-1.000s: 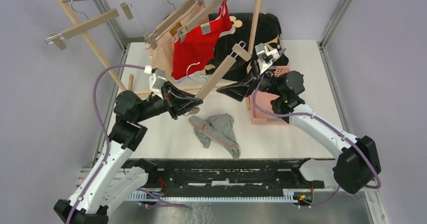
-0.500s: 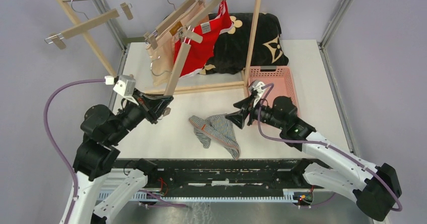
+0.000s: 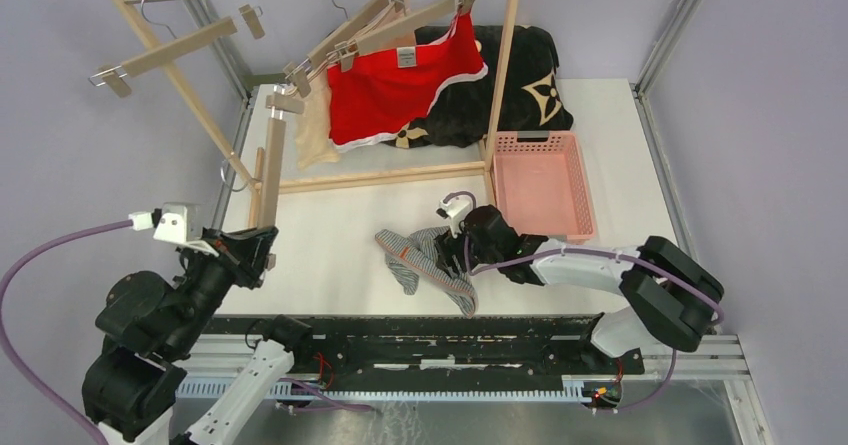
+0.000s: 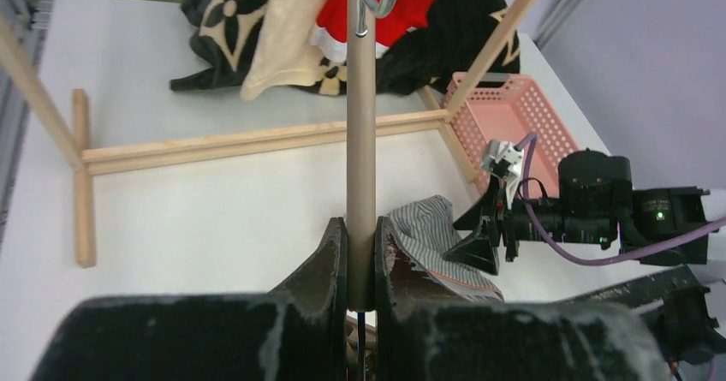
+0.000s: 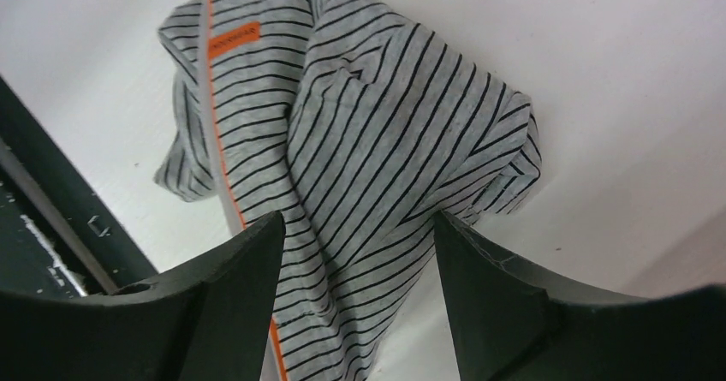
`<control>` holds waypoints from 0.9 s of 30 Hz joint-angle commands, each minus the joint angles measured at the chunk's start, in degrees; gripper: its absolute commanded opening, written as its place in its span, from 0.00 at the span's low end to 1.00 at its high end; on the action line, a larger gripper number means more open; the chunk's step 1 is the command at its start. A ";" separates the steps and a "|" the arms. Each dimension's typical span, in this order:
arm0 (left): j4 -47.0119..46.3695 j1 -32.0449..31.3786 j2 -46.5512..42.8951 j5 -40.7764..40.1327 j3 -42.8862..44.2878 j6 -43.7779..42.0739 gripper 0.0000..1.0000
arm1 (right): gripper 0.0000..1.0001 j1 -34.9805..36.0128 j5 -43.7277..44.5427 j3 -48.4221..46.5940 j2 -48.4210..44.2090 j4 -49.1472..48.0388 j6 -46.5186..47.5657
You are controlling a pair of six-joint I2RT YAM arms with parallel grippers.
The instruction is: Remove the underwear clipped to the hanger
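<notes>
I'm seeing the right gripper standing wide, tips pointing down over the striped underwear. It's lying crumpled on the table just left of the pink basket, long axis running diagonally from far-left to near-right. The right arm is sitting much nearer. The left gripper is clamping a bare wooden hanger well left of the basket. The red underwear and beige underwear are hanging clipped beyond the basket's far-left corner. Only the right wrist view is showing the jaws straddling cloth; in the top view the wrist is hiding that.
</notes>
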State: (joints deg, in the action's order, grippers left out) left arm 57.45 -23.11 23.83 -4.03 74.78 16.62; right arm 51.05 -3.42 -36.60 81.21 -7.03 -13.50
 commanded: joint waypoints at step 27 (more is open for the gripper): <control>4.10 -0.73 17.57 -25.80 6.30 -15.92 0.08 | 0.01 0.41 4.52 -12.33 -4.04 1.95 3.39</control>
State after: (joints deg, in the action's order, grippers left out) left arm 66.52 -21.56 32.88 -27.51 79.15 6.66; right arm 51.29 -1.26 -42.57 88.18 -7.25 -13.15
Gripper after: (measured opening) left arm 0.129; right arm 0.026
